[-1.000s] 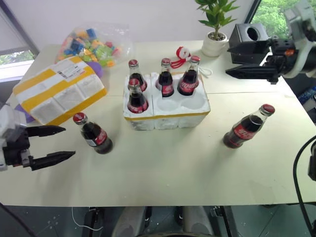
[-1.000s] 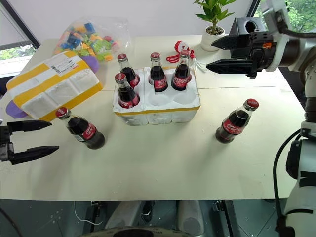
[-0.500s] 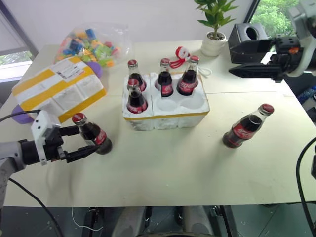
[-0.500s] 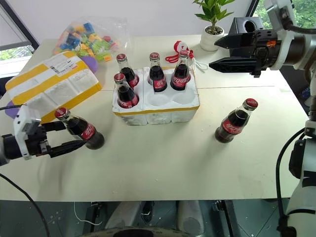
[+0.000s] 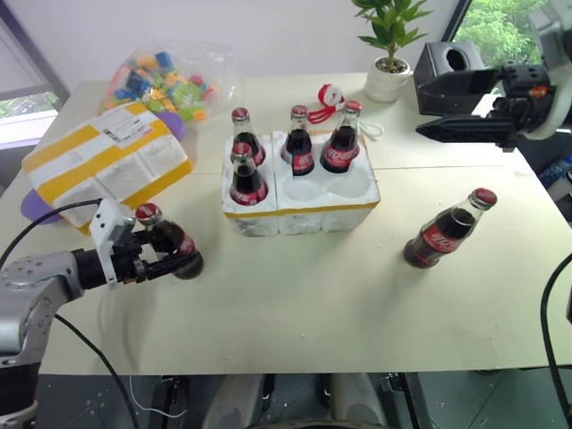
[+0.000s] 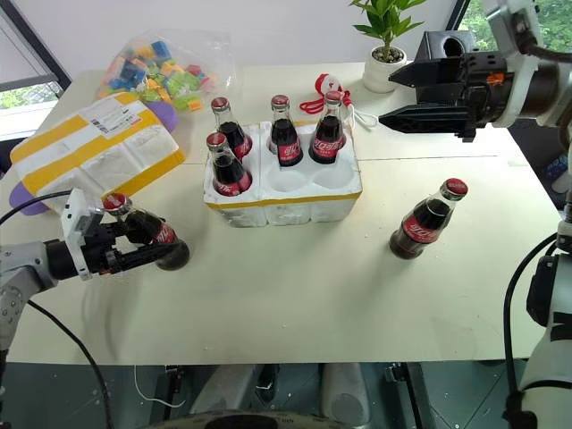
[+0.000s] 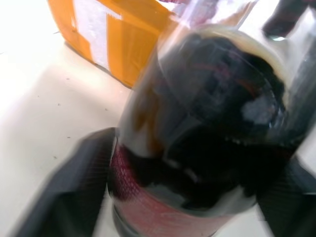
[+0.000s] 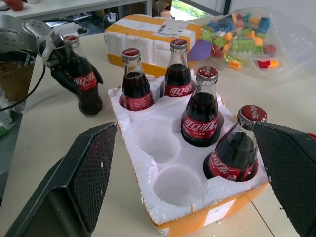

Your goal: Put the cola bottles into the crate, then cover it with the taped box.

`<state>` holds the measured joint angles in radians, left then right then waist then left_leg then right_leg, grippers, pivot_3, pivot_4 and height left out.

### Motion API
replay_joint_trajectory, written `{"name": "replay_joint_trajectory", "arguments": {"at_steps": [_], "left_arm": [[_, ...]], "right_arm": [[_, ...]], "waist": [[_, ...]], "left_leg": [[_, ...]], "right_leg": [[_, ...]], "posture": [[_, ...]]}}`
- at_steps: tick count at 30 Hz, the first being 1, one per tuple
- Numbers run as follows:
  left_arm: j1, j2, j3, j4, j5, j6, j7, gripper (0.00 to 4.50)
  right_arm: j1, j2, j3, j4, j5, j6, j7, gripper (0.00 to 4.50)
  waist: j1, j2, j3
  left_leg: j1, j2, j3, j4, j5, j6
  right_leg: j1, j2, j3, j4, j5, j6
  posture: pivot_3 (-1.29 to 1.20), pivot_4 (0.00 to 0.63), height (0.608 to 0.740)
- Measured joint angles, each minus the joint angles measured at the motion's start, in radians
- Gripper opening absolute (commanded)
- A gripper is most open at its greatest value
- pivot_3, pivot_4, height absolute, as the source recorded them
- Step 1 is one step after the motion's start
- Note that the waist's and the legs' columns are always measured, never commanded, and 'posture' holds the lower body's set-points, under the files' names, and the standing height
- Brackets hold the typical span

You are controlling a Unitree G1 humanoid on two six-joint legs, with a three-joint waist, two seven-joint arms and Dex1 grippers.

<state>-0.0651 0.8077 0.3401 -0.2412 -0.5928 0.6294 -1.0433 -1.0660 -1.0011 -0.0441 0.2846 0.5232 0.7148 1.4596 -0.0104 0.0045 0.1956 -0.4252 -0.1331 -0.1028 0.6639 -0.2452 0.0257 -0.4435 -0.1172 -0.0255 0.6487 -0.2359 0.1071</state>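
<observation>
1. Left eye view: 4 of 6 cola bottles stand in the crate, mid-table toward the far edge; 2 wells on its near side are unfilled. Your left hand sits w/ its fingers either side of the 5th bottle, near the table's left edge, just in front of the taped box. The fingers look narrowed around the glass, but you can't call it a firm grip yet; the bottle's base is on the table.

2. Right eye view: the 6th bottle stands alone toward the table's right edge, untouched. Your right hand hangs spread open & empty above the far right part of the table, near the potted plant.

3. Left wrist view: the 5th bottle's dark body is right up close btwn the fingers; a yellow-taped box corner is behind.

4. Right wrist view: crate from above, 4 bottles in, 2 round wells bare.

5. Status, as I judge it: approx. two-thirds of the loading is done. Left: bottles 5 & 6 in, then the taped box over the crate. The box lies untouched at the far left.
</observation>
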Motion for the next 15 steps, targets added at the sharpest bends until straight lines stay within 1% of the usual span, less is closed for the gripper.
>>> {"name": "replay_joint_trajectory", "arguments": {"at_steps": [2, 4, 8, 11, 15], "left_arm": [[0.0, 0.001, 0.0, -0.001, -0.011, 0.012, 0.001, 2.81], [0.001, 0.021, -0.001, -0.011, -0.031, 0.037, -0.009, 2.81], [-0.008, 0.102, -0.003, -0.069, -0.112, 0.119, -0.07, 2.81], [-0.09, 0.187, -0.005, -0.094, -0.187, 0.177, -0.128, 2.81], [-0.273, 0.264, -0.053, -0.094, -0.251, 0.217, -0.21, 2.81]], "right_arm": [[0.0, 0.0, -0.002, -0.005, 0.002, 0.0, -0.001, 4.5], [0.001, 0.0, -0.004, -0.005, 0.002, 0.0, -0.002, 4.5], [0.014, 0.0, -0.007, -0.006, 0.003, 0.0, -0.002, 4.5], [0.03, -0.001, -0.009, -0.016, 0.005, -0.001, 0.004, 4.5], [0.035, -0.003, -0.011, -0.048, 0.018, -0.001, 0.023, 4.5]], "waist": [[0.001, 0.0, 0.0], [0.0, 0.0, 0.0], [0.0, -0.001, 0.001], [0.002, -0.001, 0.001], [-0.001, -0.001, 0.001]], "left_leg": [[0.0, 0.0, 0.0, 0.0, 0.0, 0.0], [0.0, 0.0, 0.0, 0.0, 0.0, 0.0], [-0.001, 0.0, 0.0, 0.0, 0.0, 0.0], [-0.001, 0.0, 0.0, 0.0, 0.0, 0.0], [-0.001, 0.0, 0.0, 0.0, 0.0, -0.001]], "right_leg": [[0.0, 0.0, 0.0, 0.0, 0.0, 0.0], [0.0, 0.0, 0.0, 0.0, 0.0, 0.0], [0.0, 0.0, 0.0, 0.0, 0.0, 0.0], [0.0, 0.0, 0.0, 0.0, 0.0, 0.0], [0.0, 0.0, 0.0, -0.001, 0.0, 0.0]], "posture": [[0.0, 0.15, 0.732], [0.0, 0.15, 0.732], [0.0, 0.15, 0.732], [0.0, 0.15, 0.732], [0.0, 0.15, 0.732]]}}
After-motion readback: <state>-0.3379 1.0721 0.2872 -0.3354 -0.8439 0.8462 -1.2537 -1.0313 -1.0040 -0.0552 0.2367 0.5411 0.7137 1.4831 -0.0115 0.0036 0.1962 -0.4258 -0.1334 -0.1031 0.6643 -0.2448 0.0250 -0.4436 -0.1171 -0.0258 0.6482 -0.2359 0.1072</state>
